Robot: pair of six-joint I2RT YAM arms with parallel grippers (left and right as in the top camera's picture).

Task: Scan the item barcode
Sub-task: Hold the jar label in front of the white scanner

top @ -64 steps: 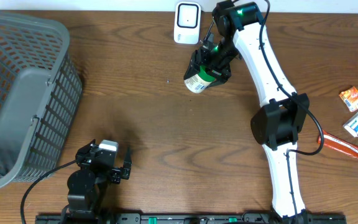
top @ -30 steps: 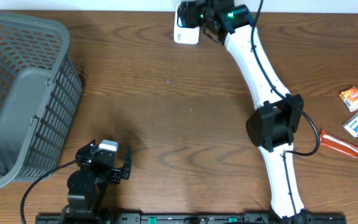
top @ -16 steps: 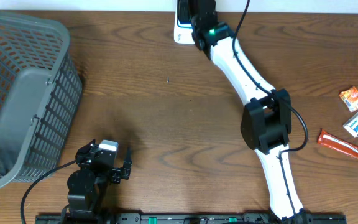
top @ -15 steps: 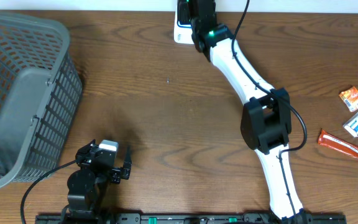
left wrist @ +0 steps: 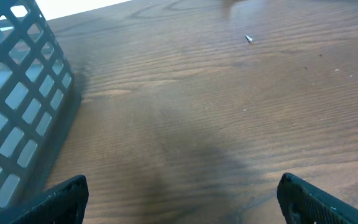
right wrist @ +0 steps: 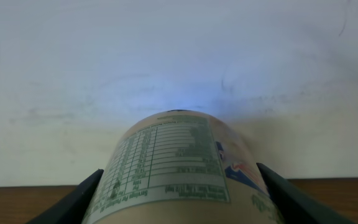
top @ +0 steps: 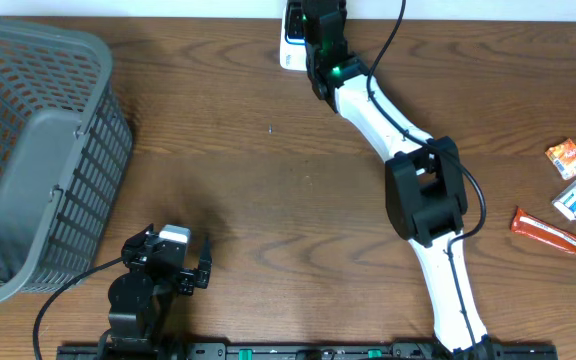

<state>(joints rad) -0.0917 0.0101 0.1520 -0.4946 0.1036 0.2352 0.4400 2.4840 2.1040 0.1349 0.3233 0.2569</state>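
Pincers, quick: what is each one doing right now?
Left pincer: open, holding nothing.
Right pincer: closed on a labelled container.

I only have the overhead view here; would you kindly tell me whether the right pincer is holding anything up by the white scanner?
Observer: Yes. The right wrist view shows the right pincer gripping a round container, with its nutrition label facing up.
Operator: Thank you. What is in front of the container?
Observer: A plain white wall; the scanner is out of that view.
Operator: And is the left pincer free?
Observer: The left wrist view shows the left pincer open and empty over the table, beside the basket.
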